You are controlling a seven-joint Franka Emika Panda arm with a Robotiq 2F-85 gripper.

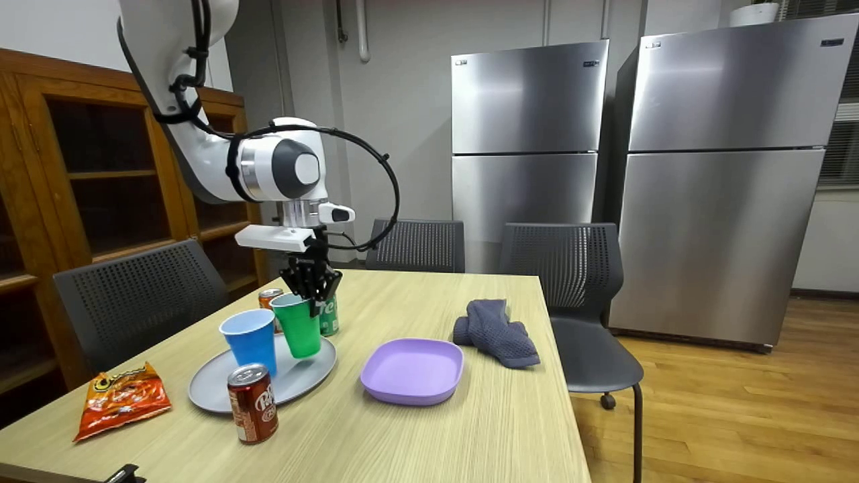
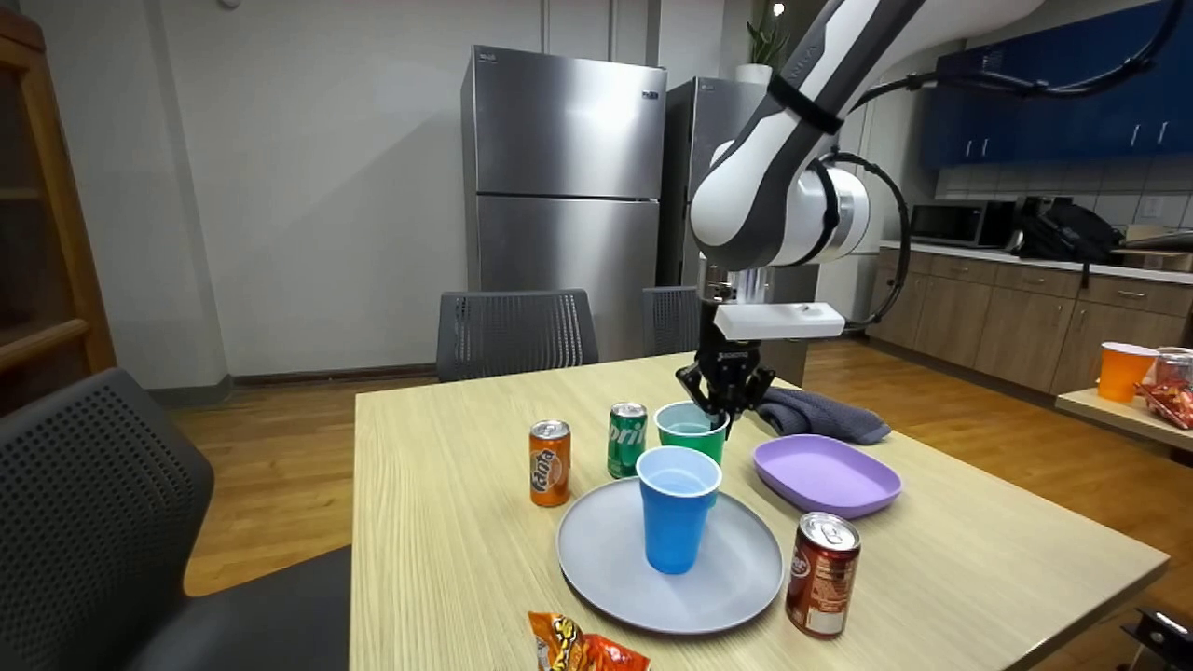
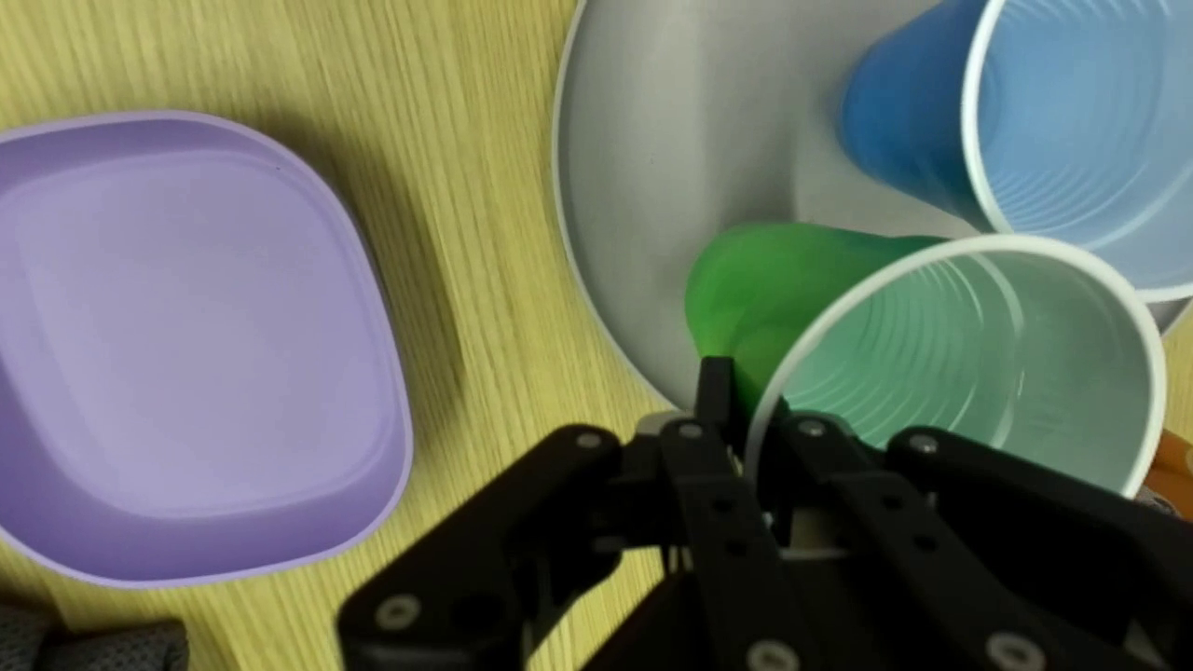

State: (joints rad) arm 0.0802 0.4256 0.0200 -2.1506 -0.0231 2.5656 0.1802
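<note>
Wrist view: green cup (image 3: pixel 941 349) pt. hides Fanta can (image 3: pixel 1176 471), w/ edges cropping blue cup (image 3: pixel 1044 140).

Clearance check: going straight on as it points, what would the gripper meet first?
Likely the gray plate, through the green cup: the gripper points down, pinching the cup's rim, cup base over plate. Whether they touch now is unclear.

You have a white-rimmed green cup (image 1: pixel 298 330) in your black gripper (image 3: pixel 750 405), a white-rimmed blue cup (image 2: pixel 677 522) on the grey plate (image 2: pixel 606 564), a lilac dish (image 1: pixel 413 369) beyond its edge, and a streaky, pale-grained table (image 1: pixel 503 422).
</note>
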